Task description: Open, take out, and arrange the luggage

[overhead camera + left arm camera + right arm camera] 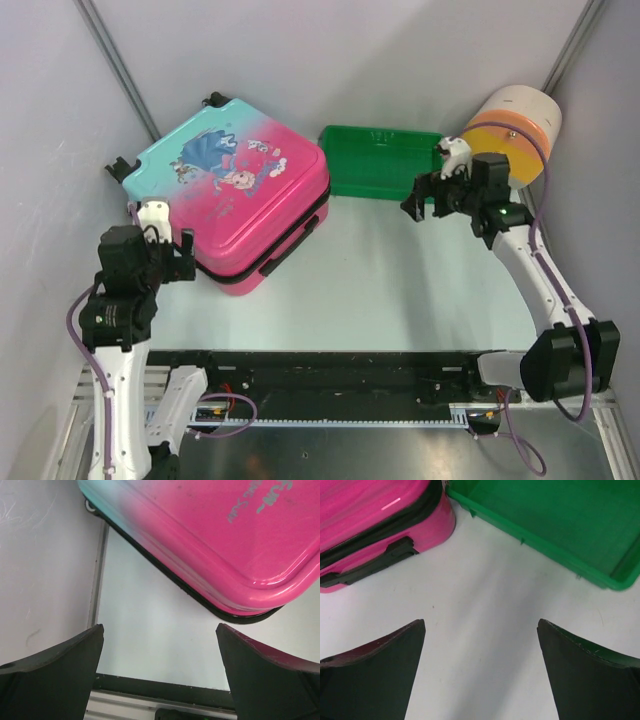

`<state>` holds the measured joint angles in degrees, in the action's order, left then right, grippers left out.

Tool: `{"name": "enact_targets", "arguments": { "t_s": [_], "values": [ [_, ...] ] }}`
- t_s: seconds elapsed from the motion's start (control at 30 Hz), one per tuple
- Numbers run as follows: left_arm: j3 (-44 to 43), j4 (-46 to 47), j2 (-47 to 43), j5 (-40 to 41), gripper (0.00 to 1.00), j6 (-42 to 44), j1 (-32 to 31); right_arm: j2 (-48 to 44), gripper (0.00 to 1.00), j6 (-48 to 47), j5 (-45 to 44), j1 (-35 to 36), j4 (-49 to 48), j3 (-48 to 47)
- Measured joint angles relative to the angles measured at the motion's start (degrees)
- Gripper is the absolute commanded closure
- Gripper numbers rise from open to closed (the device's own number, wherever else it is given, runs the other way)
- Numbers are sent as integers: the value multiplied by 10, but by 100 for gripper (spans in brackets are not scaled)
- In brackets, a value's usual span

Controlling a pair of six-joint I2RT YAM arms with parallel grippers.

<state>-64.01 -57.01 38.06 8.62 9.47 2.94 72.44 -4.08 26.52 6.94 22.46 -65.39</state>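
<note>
Luggage [232, 190] lies just beside left gripper [186, 257].

The hard-shell suitcase [235, 195] fades from teal to pink, with blue cartoon prints and a black zipper band. Ahead of the black right gripper [481, 625] lie a plain green plastic tray [560, 520] and an orange-and-white cylinder [512, 125].

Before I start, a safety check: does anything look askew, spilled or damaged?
Nothing spilled or damaged. The luggage lies closed but skewed to the table edges, and the white-and-orange cylinder sits tipped in the right corner.
</note>
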Motion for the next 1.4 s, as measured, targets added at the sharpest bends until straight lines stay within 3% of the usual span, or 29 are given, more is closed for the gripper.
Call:
{"name": "enact_targets", "arguments": {
  "t_s": [0.3,0.63,0.9,1.2,1.4],
  "values": [
    [-100,-1,103,-73,0,-51,5,148,0,0,-97,90,-128,-91],
    [-134,4,164,-259,0,-133,148,404,0,54,-145,126,-232,-355],
    [-129,18,158,-329,0,-160,185,562,0,61,-157,160,-254,-464],
    [-118,21,170,-393,0,-171,227,625,0,82,-53,168,-289,-479],
    [-120,21,188,-384,0,-169,229,557,0,81,1,167,-361,-358]
  ]
}}
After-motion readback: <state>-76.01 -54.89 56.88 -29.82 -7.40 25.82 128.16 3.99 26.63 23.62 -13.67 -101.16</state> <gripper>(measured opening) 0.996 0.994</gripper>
